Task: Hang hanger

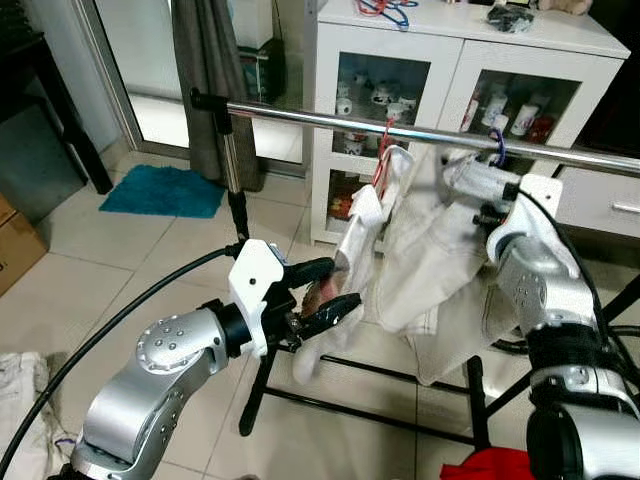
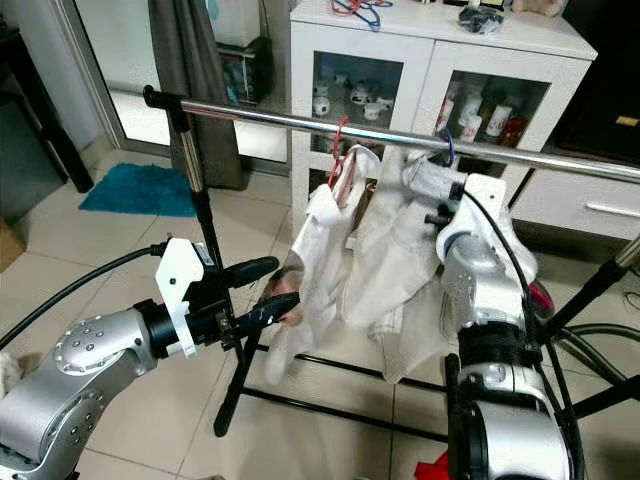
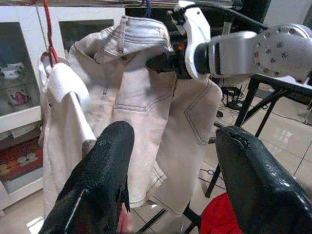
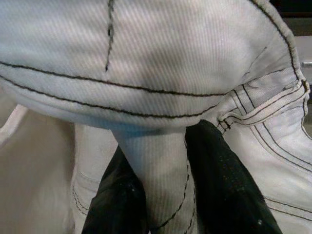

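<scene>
The blue hanger (image 1: 497, 150) has its hook over the steel rail (image 1: 300, 116), and the pale trousers (image 1: 440, 260) it carries drape down from there. Just beside it along the rail, toward the robot's left, a red hanger (image 1: 385, 150) holds a white garment (image 1: 350, 260).

The right pincer (image 4: 165, 195) sits right at the waistband under the blue hook, its two black fingers (image 4: 224, 185) open around a belt loop or fold of the trouser cloth (the wrist view shows the strip of fabric passing between them). So the hanger lies almost directly above this pincer, with the rail running crosswise in front of the robot, and the right arm is plainly the nearer one.

The left pincer (image 1: 325, 295) is lower and well to the left, level with the hanging hems; its fingers stand apart, and from the head views a bit of white cloth seems to lie by them, though I cannot tell if it is gripped.

Judging by this, the hook looks already seated, and drawing back cleanly is probably what remains.
</scene>
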Available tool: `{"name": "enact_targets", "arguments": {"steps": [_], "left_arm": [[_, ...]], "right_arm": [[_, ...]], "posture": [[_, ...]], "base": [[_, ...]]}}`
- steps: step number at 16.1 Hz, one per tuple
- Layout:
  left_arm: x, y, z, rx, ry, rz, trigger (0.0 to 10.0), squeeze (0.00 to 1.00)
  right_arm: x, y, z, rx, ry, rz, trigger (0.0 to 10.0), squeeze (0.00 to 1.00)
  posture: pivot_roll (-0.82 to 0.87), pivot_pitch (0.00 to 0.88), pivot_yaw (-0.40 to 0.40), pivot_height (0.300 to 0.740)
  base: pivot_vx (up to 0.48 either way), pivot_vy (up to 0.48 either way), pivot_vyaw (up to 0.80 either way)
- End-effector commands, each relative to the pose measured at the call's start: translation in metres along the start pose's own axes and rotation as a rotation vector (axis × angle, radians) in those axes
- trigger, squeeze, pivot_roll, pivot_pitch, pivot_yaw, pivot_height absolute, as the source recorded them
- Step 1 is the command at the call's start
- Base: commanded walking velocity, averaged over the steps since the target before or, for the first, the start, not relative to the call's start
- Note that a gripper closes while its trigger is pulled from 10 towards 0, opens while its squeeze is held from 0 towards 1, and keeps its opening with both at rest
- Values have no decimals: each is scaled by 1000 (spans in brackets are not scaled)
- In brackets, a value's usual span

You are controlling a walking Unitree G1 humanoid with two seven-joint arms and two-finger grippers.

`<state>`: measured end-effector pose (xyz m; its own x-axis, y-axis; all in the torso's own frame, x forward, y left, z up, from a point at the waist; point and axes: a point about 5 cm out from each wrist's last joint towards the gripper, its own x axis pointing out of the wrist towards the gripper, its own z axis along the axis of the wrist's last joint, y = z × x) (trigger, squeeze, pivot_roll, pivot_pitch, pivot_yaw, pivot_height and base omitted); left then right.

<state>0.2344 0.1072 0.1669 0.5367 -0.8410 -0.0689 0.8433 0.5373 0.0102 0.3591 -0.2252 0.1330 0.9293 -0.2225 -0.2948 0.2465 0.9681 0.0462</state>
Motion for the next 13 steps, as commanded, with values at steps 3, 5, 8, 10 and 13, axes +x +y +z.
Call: {"name": "enact_targets", "arguments": {"steps": [3, 5, 8, 10, 13], "left_arm": [[0, -3, 3, 16, -3, -14, 10000, 0], [1, -3, 3, 15, -2, -7, 10000, 0], [1, -2, -1, -8, -16, 59, 10000, 0], [-2, 2, -9, 18, 29, 165, 10000, 0], [-6, 9, -13, -1, 41, 285, 10000, 0]], "right_arm": [[-10, -6, -2, 16, -16, 25, 10000, 478], [-16, -7, 0, 19, -57, 54, 10000, 1000], [-31, -12, 11, 36, -144, 84, 10000, 1000], [-52, -18, 19, 17, -179, 157, 10000, 1000], [-79, -19, 13, -27, -119, 285, 10000, 1000]], "posture": [[78, 62, -26, 740], [69, 63, -12, 740], [65, 64, -11, 740], [63, 58, -7, 740], [60, 51, -5, 740]], "base": [[0, 0, 0], [0, 0, 0], [0, 0, 0], [0, 0, 0], [0, 0, 0]]}}
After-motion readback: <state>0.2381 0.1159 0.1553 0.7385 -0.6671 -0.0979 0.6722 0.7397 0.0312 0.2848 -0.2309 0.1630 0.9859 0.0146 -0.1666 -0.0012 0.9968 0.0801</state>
